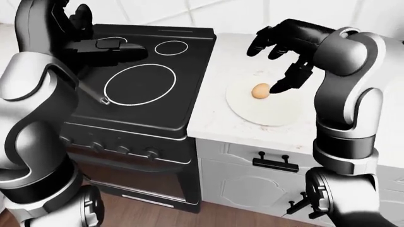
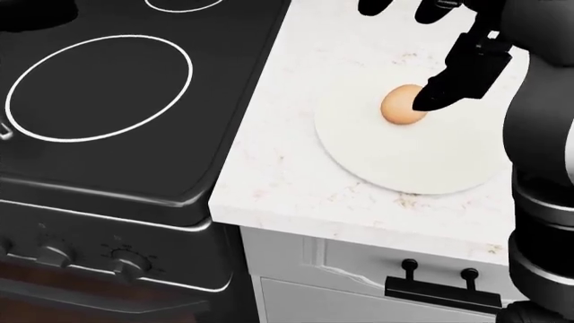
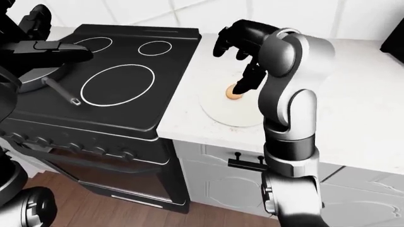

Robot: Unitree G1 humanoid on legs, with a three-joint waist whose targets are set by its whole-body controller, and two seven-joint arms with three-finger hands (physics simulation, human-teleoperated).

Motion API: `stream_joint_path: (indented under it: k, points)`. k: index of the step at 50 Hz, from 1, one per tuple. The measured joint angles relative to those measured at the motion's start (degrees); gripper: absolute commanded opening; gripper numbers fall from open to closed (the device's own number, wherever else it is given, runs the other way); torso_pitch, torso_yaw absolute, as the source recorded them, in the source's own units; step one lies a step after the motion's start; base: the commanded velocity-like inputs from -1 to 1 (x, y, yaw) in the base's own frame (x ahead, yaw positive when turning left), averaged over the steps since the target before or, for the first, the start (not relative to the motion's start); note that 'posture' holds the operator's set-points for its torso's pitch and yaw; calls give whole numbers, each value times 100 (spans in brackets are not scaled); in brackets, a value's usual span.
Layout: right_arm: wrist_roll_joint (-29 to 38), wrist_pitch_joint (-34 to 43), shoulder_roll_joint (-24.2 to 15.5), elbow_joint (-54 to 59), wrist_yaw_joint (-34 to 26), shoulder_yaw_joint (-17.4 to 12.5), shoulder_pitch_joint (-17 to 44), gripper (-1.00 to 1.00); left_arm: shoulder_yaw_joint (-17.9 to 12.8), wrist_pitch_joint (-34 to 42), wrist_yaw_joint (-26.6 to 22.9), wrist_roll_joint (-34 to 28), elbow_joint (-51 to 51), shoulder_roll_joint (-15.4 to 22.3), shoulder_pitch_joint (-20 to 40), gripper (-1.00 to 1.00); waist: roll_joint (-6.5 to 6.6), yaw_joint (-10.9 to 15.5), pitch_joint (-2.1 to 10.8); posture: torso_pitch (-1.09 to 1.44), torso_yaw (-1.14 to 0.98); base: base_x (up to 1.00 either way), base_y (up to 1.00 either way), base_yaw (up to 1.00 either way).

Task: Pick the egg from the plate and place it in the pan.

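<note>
A home kitchen, rendered in simulation. A black stove [image 1: 148, 80] with ringed glass burners [image 1: 138, 84] and a row of knobs [image 1: 107, 149] stands against a white tiled wall [image 1: 214, 12]. Beside it runs a pale, speckled stone counter [image 2: 287, 168] over white panelled cabinets [image 1: 246, 184] with a black drawer handle [image 2: 439, 286]. The floor [image 1: 164, 215] is brown wood. A plate [image 2: 422, 158] with an egg [image 2: 402, 105] sits on the counter, and a pan [image 3: 44, 78] on the stove.
</note>
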State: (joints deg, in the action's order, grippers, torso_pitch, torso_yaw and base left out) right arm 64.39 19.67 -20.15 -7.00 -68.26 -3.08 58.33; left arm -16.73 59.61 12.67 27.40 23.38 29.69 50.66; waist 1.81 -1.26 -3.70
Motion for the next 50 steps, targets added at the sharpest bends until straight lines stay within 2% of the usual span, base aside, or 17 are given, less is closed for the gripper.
stream_joint_path:
  k: [7, 9, 11, 17, 37, 50]
  points:
    - [118, -451, -11, 3, 11, -11, -51, 22, 5, -26, -1, 8, -8, -1, -30, 100, 2, -1, 0, 0, 0, 0, 0, 0]
    - [145, -544, -7, 4, -1, -28, -67, 12, 2, -18, 4, 10, -9, -3, -29, 100, 0, -3, -2, 0, 0, 0, 0, 0]
    - [172, -622, 3, 13, 1, -38, -95, 21, 3, -12, 9, 13, -9, -4, -25, 100, -3, -5, 1, 0, 0, 0, 0, 0]
    - [248, -757, 110, -36, 2, -12, -278, 26, -4, -31, 9, 27, -27, 12, -14, 100, -3, -5, 7, 0, 0, 0, 0, 0]
    - [380, -972, 240, 14, 218, -4, -663, 13, -15, -15, 15, 51, -25, 35, -7, 100, -3, -2, 26, 0, 0, 0, 0, 0]
    - [400, -1069, 232, 109, 340, -30, -766, 15, 11, -15, 44, 56, -21, 22, 9, 100, -13, 6, 31, 0, 0, 0, 0, 0]
